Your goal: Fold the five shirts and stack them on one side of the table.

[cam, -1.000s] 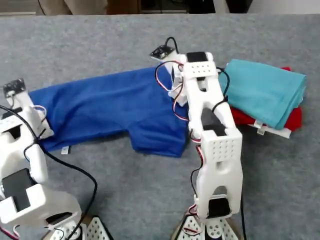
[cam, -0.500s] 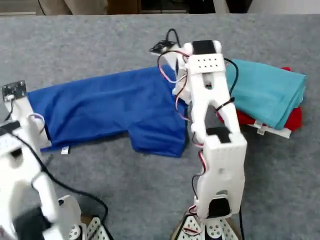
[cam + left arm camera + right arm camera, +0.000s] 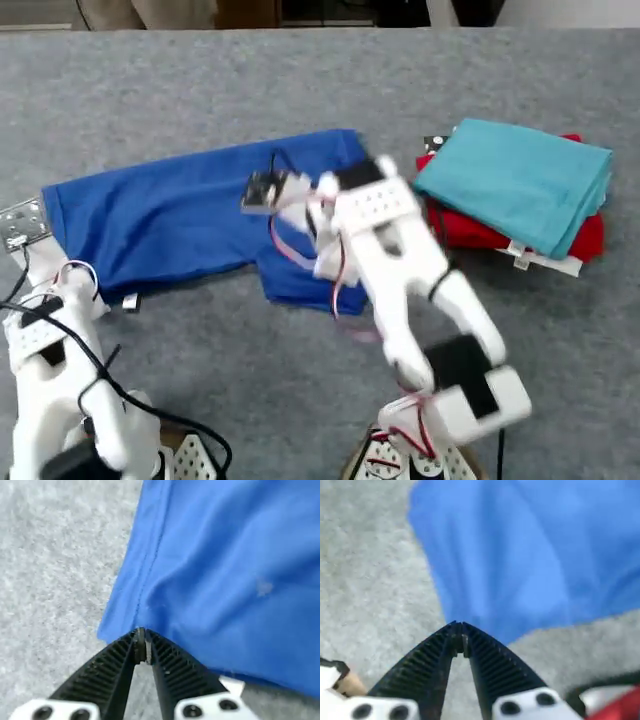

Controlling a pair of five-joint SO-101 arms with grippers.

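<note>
Seeing left gripper with black ribbed jaws pressed together, tips pinching a corner of the blue shirt right at the stitched hem. Cloth fanning out from the tips, mostly smooth, a few soft creases. Grey felt-like table cover alongside that hem.

Same on right gripper: jaws together, but on nothing, hovering above a pointed corner of the shirt, fabric narrowing down below the tips. Grey cover on both sides of that corner.

From the high view:
- Blue shirt laid out long across the middle of the table, lying flat, sleeve sticking out toward the arm bases.
- Small white tag on the cover just off the shirt's near edge, toward its left end.
- Left arm at the shirt's left end, wrist over that corner.
- Right arm leaned in over the shirt's right half, wrist above the cloth near the sleeve, red and white wires looping off it.

Off to the right, well apart from the left arm: stack of folded shirts.
- Teal shirt on top.
- Red shirt under it.
- White layer at the bottom, a thin edge with a tag.
- Stack just beside the blue shirt's right end; cannot tell whether touching.
</note>
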